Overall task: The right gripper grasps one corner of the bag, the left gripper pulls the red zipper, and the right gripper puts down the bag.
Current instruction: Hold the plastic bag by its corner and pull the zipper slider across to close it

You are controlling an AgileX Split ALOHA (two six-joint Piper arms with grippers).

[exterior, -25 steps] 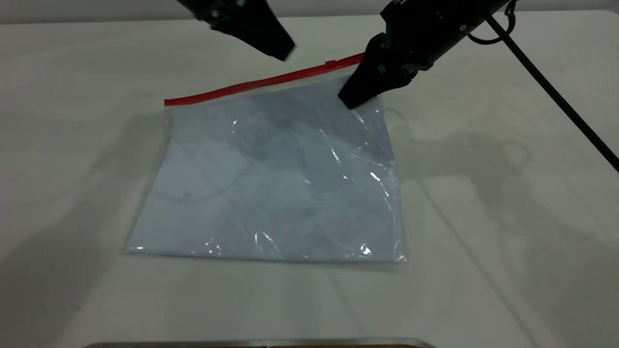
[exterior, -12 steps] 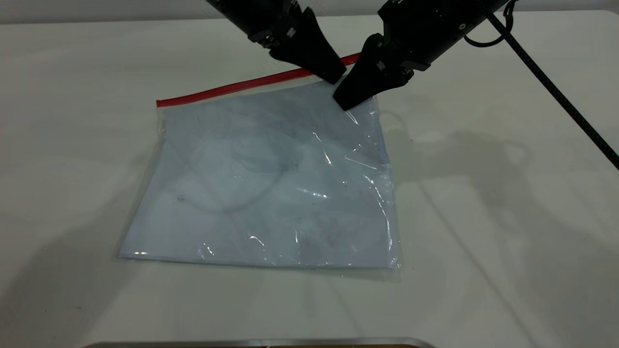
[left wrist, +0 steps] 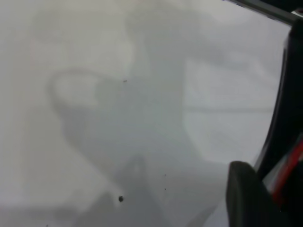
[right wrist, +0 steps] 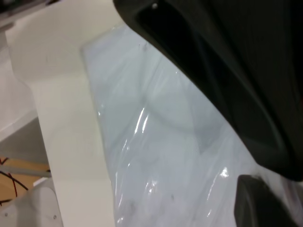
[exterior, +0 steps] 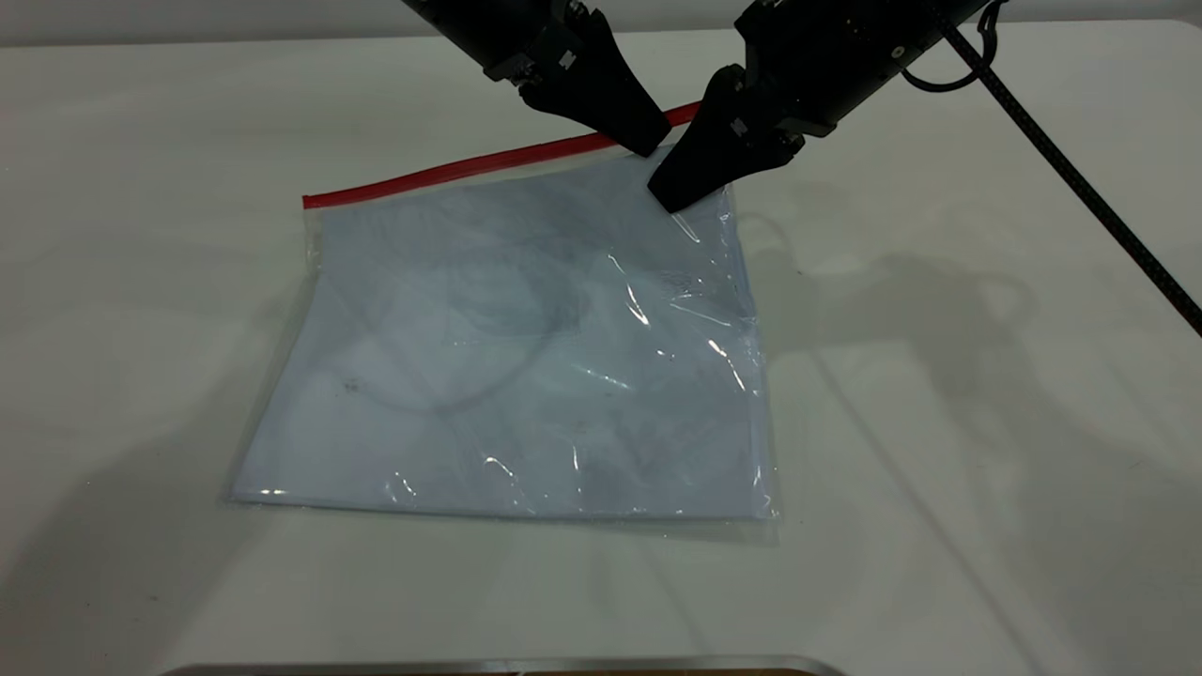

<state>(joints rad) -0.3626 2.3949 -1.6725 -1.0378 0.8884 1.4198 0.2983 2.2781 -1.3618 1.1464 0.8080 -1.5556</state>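
Since a second ago the left end effector (exterior: 646, 143) has moved across at nearly the same height to the red zipper (exterior: 470, 169), and the bag's left end has slid a little leftward on the counter (exterior: 939, 422).

Nearest the camera, the bag (exterior: 507, 357) lies flat on the white counter, a clear pouch with pale blue-white sheets inside, its near edge and both near corners resting down. Farther back, the plastic wrinkles and glints toward the right far corner (exterior: 718, 188), which is held well up off the counter. The right end effector (exterior: 671, 195) has its tapered tips closed on the pouch just inside that corner, below the red strip; a thin black cable (exterior: 1080, 188) trails from its arm across the counter. Just beyond, the left end effector's tips meet the red zipper close beside the right one; whether they are pinching the slider or parted, I cannot tell. The zipper runs along the far long edge toward the left far corner.
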